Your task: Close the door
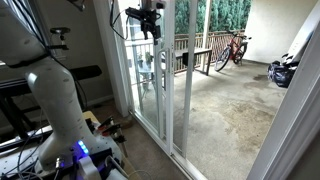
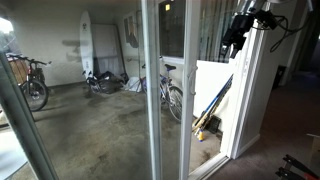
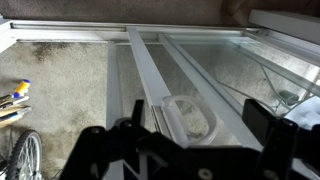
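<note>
The door [image 1: 168,80] is standing partly open: in an exterior view its narrow white leading edge is sitting short of the jamb, with a clear gap through to the patio beside it. In the wrist view that same white stile [image 3: 150,85] is running up the picture, and a pale looped handle [image 3: 186,117] is showing on it.

You are holding the gripper [image 1: 150,22] high up, close to that edge. Its fingers [image 3: 105,150] are spread wide apart and are gripping nothing, and the handle is lying between them in the wrist view. Whether anything is touching the frame, I cannot tell.

To my eye you are lining up for the push, and the slide itself is not yet begun. The next move is likely calling for a firm contact on the stile or handle, then a steady sideways drive along the track, keeping off the glass.

Beyond the door, bare grey concrete [image 1: 230,110] is covering the patio. A bicycle [image 1: 232,48] is leaning by the railing, and a surfboard [image 2: 87,45] is standing against the far wall.
</note>
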Robot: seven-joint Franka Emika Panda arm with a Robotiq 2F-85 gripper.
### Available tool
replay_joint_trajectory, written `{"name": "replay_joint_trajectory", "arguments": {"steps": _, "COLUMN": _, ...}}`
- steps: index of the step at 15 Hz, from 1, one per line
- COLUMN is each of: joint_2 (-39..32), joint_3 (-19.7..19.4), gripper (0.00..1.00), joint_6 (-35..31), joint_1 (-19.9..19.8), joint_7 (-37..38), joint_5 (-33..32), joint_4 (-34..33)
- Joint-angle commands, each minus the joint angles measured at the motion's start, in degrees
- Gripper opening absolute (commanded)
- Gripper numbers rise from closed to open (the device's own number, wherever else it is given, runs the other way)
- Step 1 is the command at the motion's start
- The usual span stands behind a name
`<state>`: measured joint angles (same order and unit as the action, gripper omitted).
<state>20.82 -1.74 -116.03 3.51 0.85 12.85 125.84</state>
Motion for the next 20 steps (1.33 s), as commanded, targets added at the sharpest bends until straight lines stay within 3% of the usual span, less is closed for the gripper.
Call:
{"name": "replay_joint_trajectory", "arguments": {"steps": 1, "joint_2": -8.6, "joint_3": 1.2, "gripper": 1.0, "joint_6": -1.3, "joint_1": 0.2, "joint_7": 2.5, "joint_5": 4.1, "joint_4": -6.9}}
{"name": "replay_joint_trajectory", "arguments": {"steps": 6, "joint_2": -15.3, "joint_3": 1.8, "gripper": 1.0, "joint_6": 0.7, "joint_1": 0.0, "joint_7": 3.2, "joint_5": 7.2, "joint_4": -12.9}}
{"name": "replay_joint_trajectory", "arguments": {"steps": 7, "joint_2": -13.5, "joint_3": 2.1, "gripper": 1.0, "joint_6": -1.2, "joint_1": -0.3, "joint_7": 2.6, "joint_5": 5.3, "joint_4": -10.5}}
{"name": "replay_joint_trajectory", "arguments": {"steps": 15, "joint_2": -14.5, "joint_3": 2.2, "gripper": 1.0, "joint_6": -1.2, "joint_1": -0.3, "joint_7": 2.6, "joint_5": 5.4, "joint_4": -11.2}}
{"name": "replay_joint_trajectory", "arguments": {"steps": 20, "joint_2": -18.2, "joint_3": 3.0, "gripper": 1.0, "joint_6": -5.3, "joint_1": 0.1, "joint_7": 4.1, "joint_5": 5.5, "joint_4": -12.1}}
